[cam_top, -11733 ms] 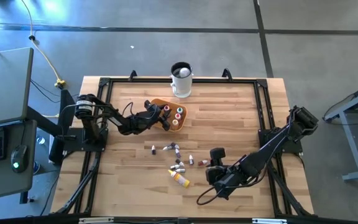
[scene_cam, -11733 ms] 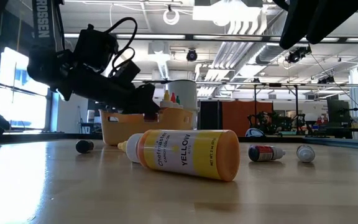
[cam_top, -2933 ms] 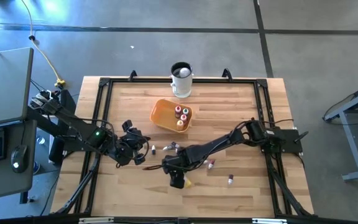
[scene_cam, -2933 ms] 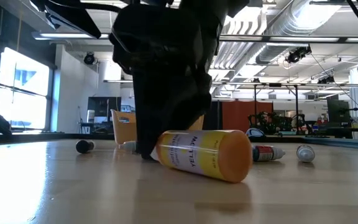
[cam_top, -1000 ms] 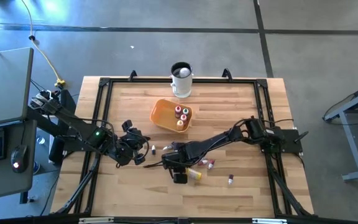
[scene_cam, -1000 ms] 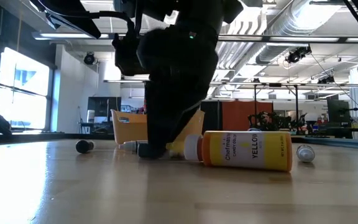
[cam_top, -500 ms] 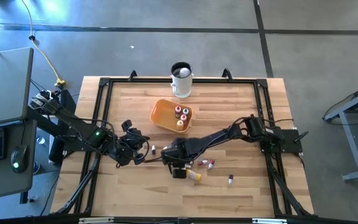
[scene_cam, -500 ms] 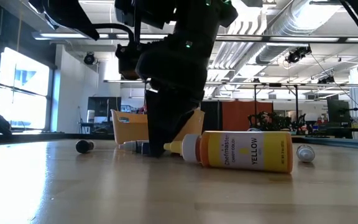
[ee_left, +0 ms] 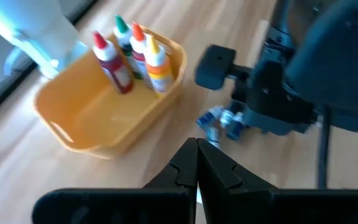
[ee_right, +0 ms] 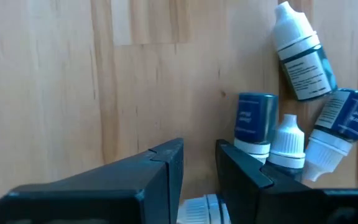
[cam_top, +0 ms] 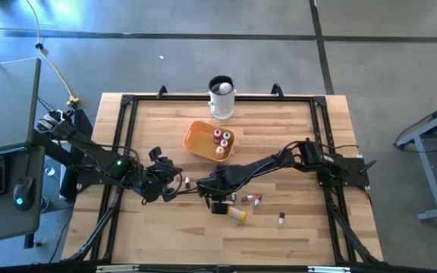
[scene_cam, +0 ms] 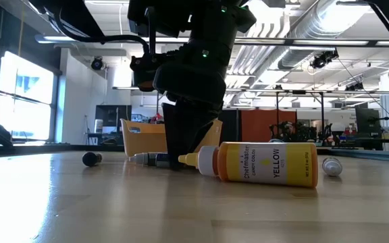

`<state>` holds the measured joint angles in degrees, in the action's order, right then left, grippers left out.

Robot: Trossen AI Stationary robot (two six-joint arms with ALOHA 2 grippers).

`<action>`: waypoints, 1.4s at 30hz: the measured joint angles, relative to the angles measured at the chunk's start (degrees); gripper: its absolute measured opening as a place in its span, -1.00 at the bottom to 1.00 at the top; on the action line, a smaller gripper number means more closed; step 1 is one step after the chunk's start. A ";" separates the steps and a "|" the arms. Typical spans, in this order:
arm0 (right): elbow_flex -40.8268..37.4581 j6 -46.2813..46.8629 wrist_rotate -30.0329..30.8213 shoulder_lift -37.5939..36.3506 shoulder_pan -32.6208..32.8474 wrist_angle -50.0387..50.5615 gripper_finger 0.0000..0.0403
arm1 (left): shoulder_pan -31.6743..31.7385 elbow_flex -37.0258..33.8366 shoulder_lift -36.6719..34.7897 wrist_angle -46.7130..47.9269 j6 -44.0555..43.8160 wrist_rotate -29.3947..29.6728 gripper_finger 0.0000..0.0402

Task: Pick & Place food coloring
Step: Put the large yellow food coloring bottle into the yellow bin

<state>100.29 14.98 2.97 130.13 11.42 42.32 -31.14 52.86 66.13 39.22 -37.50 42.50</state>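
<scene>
Small food coloring bottles lie on their sides on the wooden table. A cluster of them with white and blue caps sits just beside my right gripper, and a whitish one lies a little beyond. My right gripper points down at mid-table with its fingers narrowly open and its tips low by the table. A small white-capped bottle is between them. A larger yellow bottle lies near it. My left gripper waits shut to the left. Several bottles stand in the orange bowl.
A white mug stands at the far edge behind the bowl. Loose bottles lie right of my right gripper and nearer the front; one more lies between the two grippers. The table's black frame runs around its edges.
My right gripper has moved down to the table and to the left, toward the cluster of small bottles. The yellow bottle has shifted a little to the right and turned.
</scene>
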 joint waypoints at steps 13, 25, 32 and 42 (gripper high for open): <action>0.15 -1.53 0.06 0.00 0.00 0.83 -0.56 | 0.00 0.00 0.00 -0.22 0.13 -13.84 -1.00; 0.24 0.94 -2.38 -0.15 0.10 1.21 -0.57 | 0.00 0.00 0.00 -0.22 0.13 -16.91 -1.00; 0.24 4.41 -1.08 -0.22 0.92 3.02 -0.57 | 0.00 0.00 0.00 -0.22 0.12 -16.94 -1.00; 0.26 4.63 -0.68 -0.82 1.33 3.43 -0.24 | 0.00 0.00 0.00 -0.24 0.11 -16.96 -1.00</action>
<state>100.55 19.62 2.29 129.31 12.75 45.75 -31.14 52.86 66.13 38.98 -37.39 25.54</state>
